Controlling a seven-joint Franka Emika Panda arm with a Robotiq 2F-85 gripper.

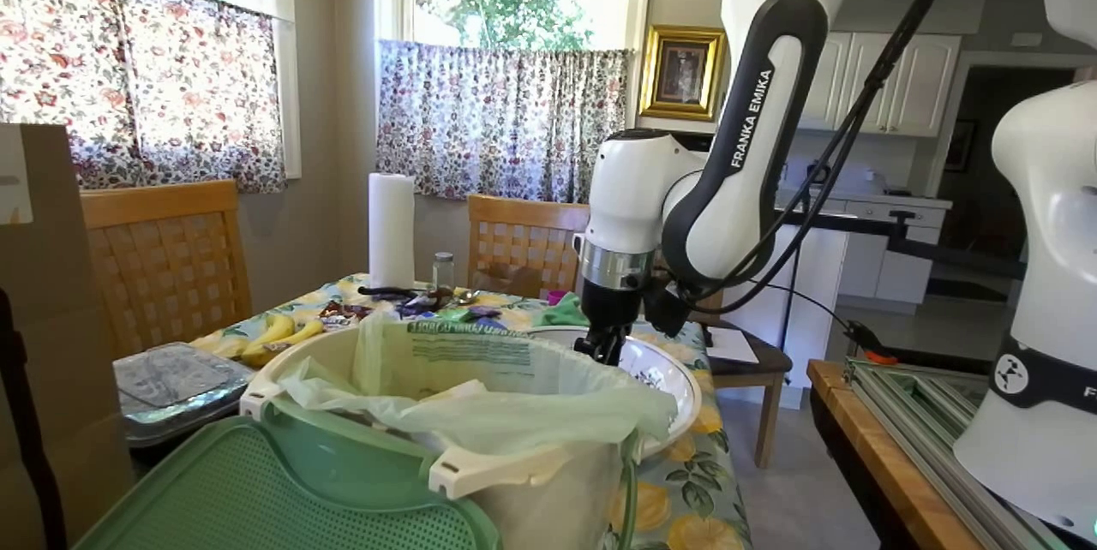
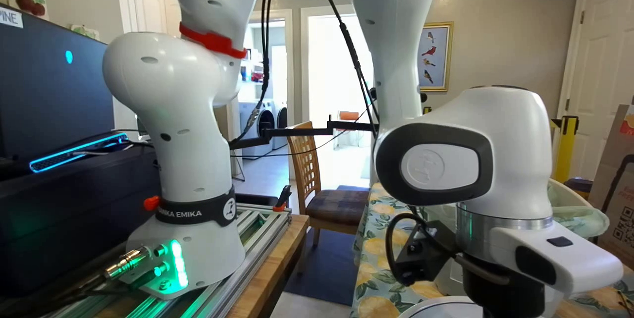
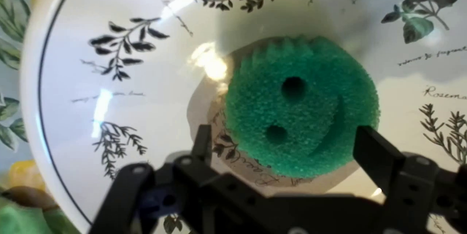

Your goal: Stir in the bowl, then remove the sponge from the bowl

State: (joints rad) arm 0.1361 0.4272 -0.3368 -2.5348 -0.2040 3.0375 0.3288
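The bowl (image 3: 127,55) is wide, white and shallow, with a dark rim line and herb drawings inside. In an exterior view it stands on the table beside the bin, its rim (image 1: 691,400) partly hidden. Only a bit of its rim (image 2: 441,303) shows in an exterior view. The sponge (image 3: 310,81) is green and round with a cut smiley face; it lies in the bowl. It cannot be seen in the exterior views. My gripper (image 3: 284,133) is open above the sponge, one finger on each side, holding nothing. In an exterior view the gripper (image 1: 602,349) reaches down over the bowl.
A bin with a translucent green liner (image 1: 514,413) stands close beside the bowl. A green lid (image 1: 283,490) leans in front of it. Bananas (image 1: 278,340), a paper towel roll (image 1: 392,229) and a jar (image 1: 443,272) are farther back on the flowered tablecloth (image 1: 651,507).
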